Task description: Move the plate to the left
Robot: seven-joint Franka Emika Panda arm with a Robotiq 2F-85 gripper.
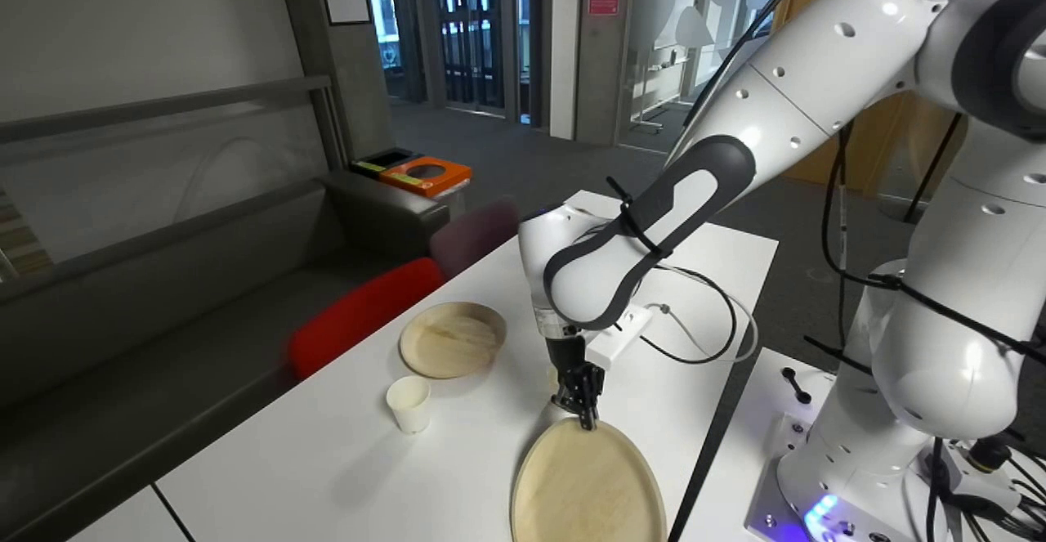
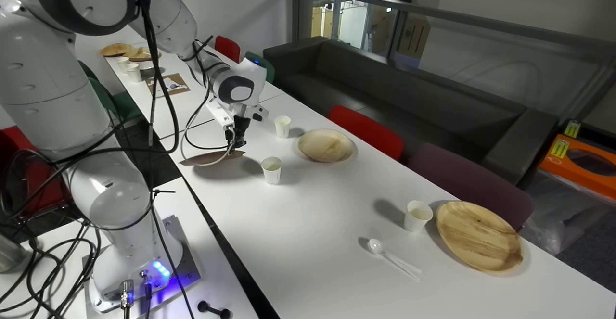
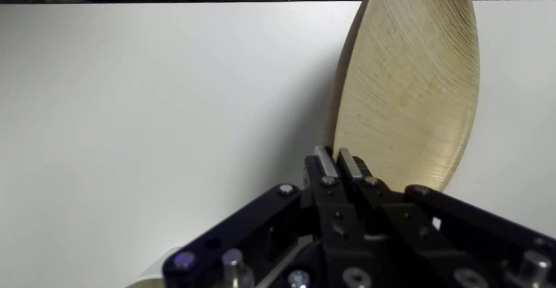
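We have the gripper [image 3: 336, 160] clenched on the rim of the plate [image 3: 408, 88], which tilts near the robot-side edge of the surface [image 3: 152, 105]. We judge it light, stiff and a little slick; the rim is the right hold, though it may pivot there. A cup [image 2: 272, 171] stands near; toward a farther cup [image 1: 409, 405] we see bare room

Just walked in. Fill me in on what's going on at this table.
A robot is handling a plate, apparently to move it left. Its end effector is closed on the rim, and the plate is held tilted; whether its lower edge touches the table, I can't tell. It has not been released yet. A cup and a dish stand apart from it.
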